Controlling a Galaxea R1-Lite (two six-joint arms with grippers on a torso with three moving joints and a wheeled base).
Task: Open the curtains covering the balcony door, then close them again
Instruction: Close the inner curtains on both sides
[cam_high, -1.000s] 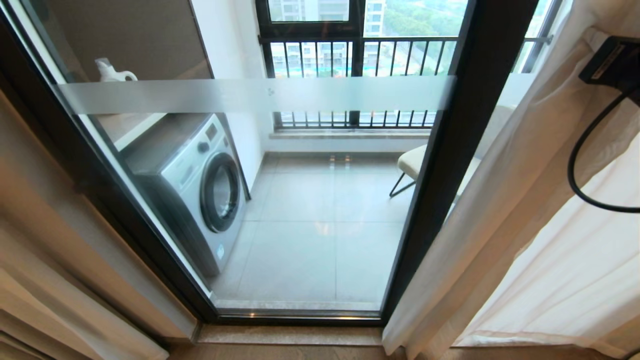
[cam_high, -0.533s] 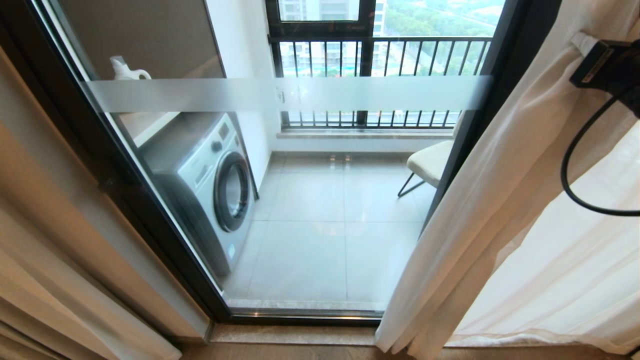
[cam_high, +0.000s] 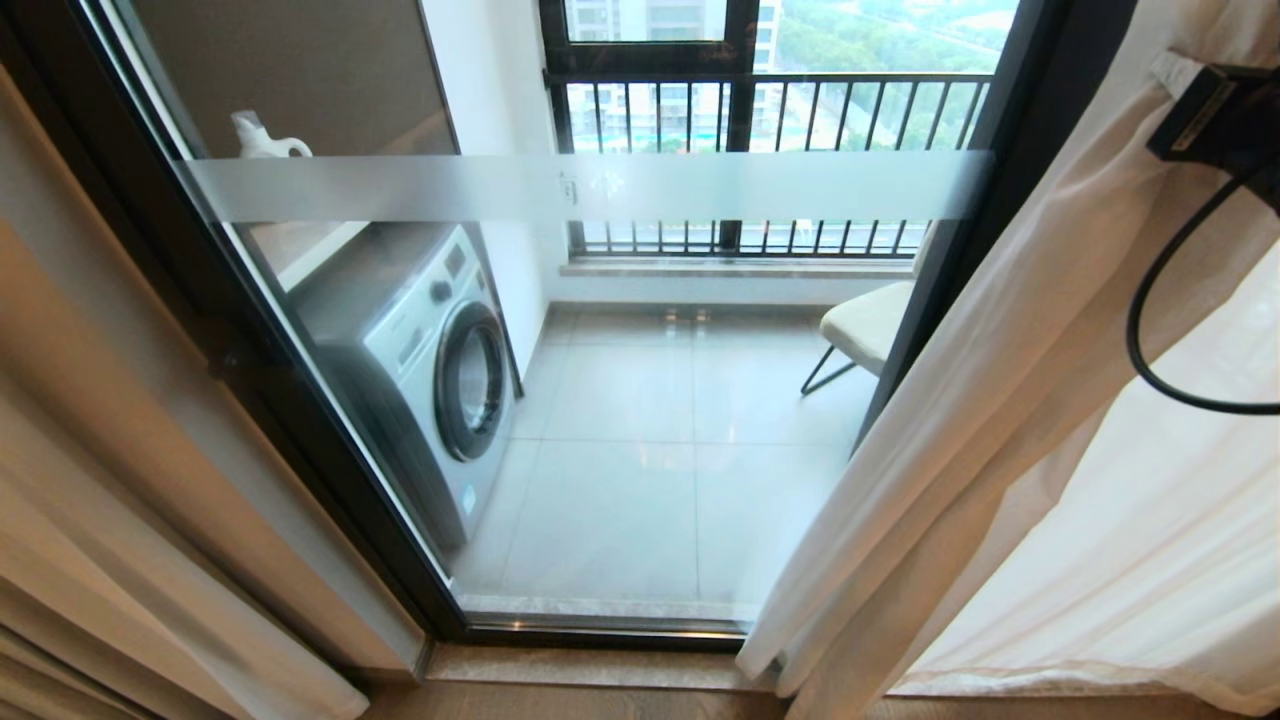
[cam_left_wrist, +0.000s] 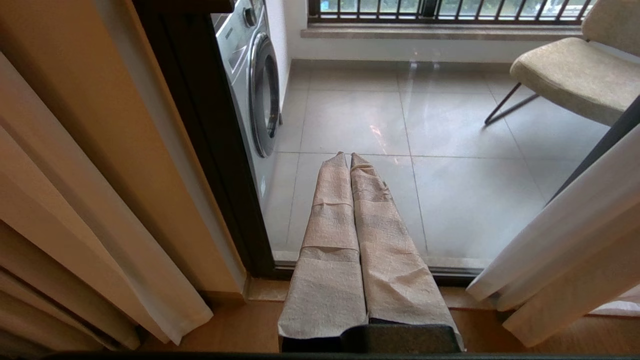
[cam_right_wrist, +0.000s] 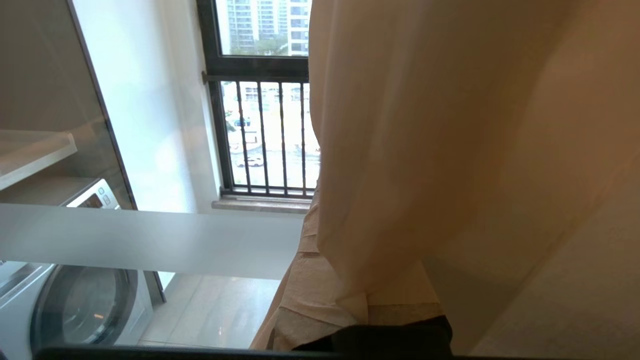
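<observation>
Your right gripper (cam_right_wrist: 320, 280), up at 2 o'clock in the head view, is clamped on the leading edge of the right curtain (cam_high: 960, 420), whose folds run from 1 o'clock down to 6. The uncovered balcony door (cam_high: 620, 400) lies toward 9 o'clock of it. The left gripper (cam_left_wrist: 350, 157) hangs closed and empty, farther from that edge, so the right arm is the 1 placed to draw the cloth across.

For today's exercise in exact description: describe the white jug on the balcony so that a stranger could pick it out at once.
Look through the balcony door, with its frosted band across the glass. On the left stands a front-loading washing machine under a pale counter. The white jug stands on that counter, just above the frosted band: the only small handled container there, unlike the cushioned chair on the right.
</observation>
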